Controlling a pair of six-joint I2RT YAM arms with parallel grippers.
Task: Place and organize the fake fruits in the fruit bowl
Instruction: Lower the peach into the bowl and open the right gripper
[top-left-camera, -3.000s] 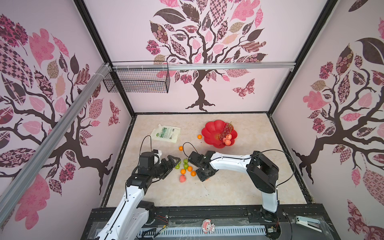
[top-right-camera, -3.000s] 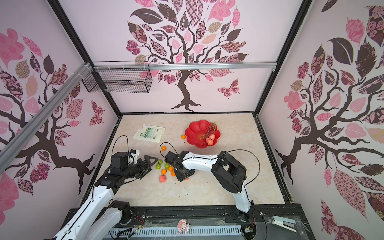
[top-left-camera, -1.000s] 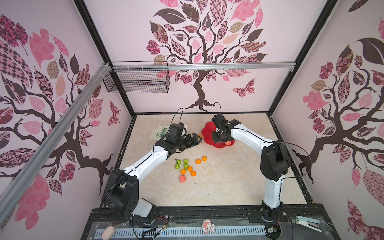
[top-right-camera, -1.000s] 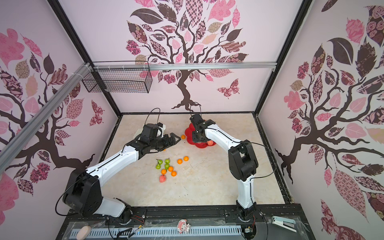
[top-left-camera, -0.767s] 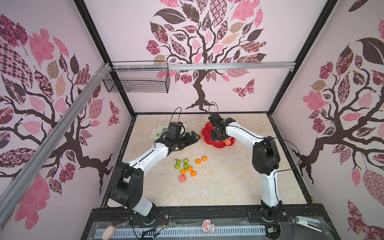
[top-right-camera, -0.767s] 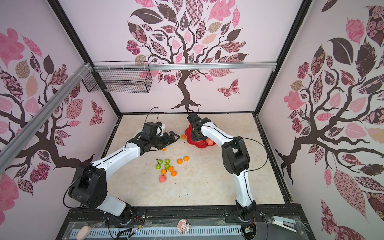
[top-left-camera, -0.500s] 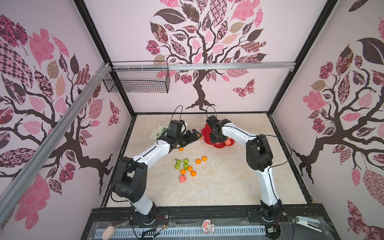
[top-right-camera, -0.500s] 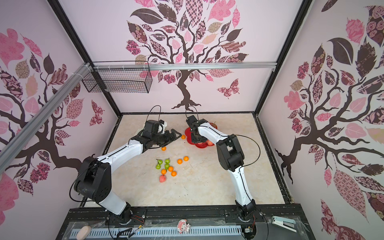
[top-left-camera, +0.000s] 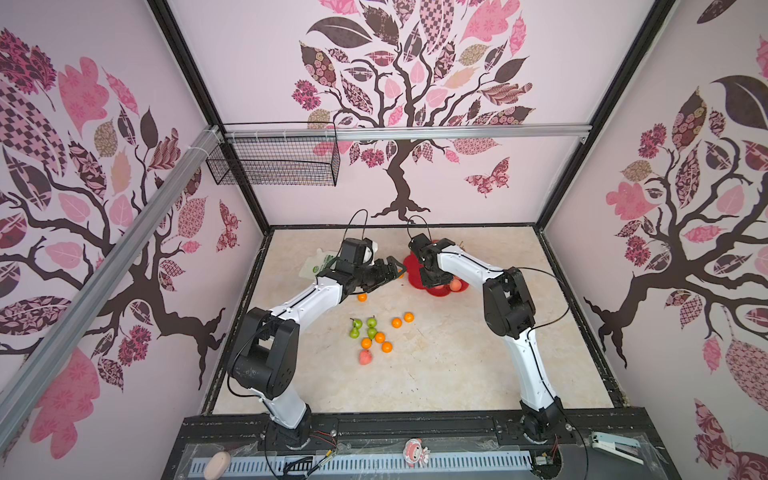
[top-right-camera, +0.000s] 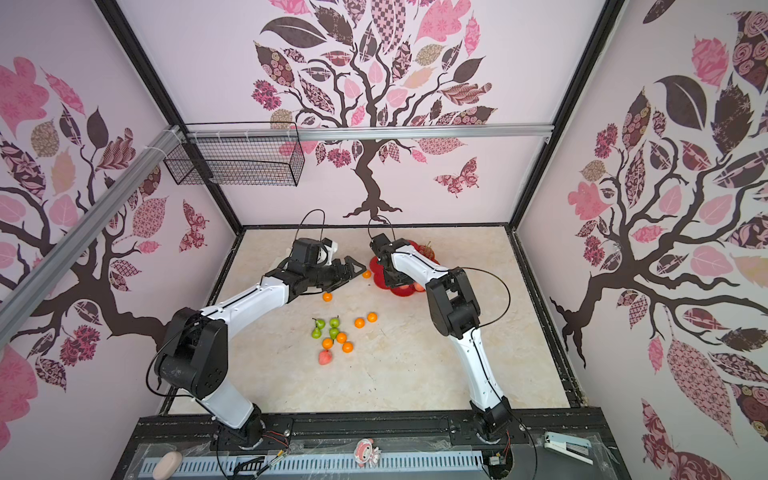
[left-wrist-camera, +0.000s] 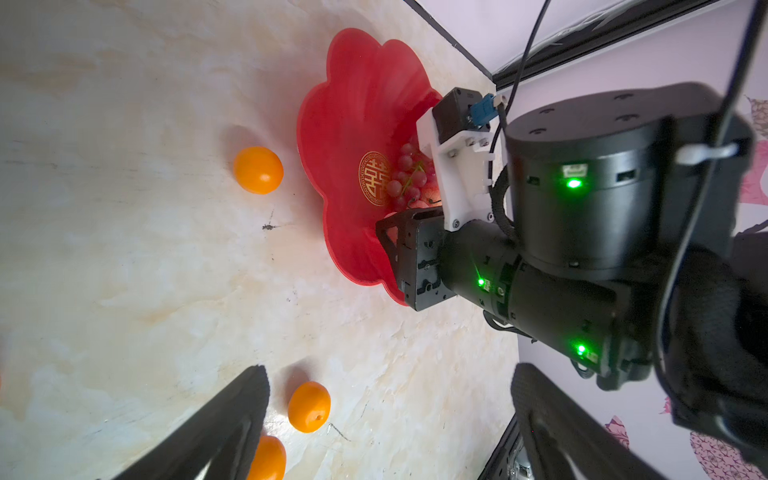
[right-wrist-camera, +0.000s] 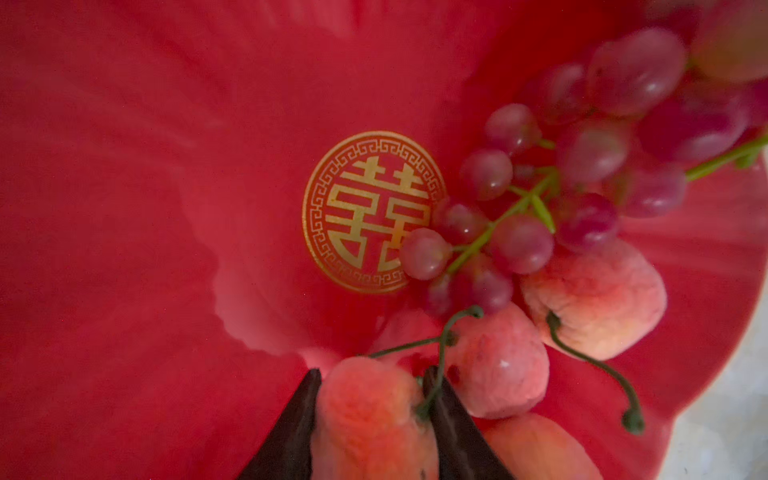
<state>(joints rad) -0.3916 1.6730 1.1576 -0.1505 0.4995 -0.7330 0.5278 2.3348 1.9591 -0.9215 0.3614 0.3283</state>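
The right hand pinches a peach between its two fingers, low inside the red bowl. Other peaches and the grape bunch lie in the bowl, by the gold mark. The left hand is spread wide and empty above the tabletop, near the bowl rim. One orange lies just beside the bowl. Green pears, more oranges and a lone peach lie together, well apart from the bowl.
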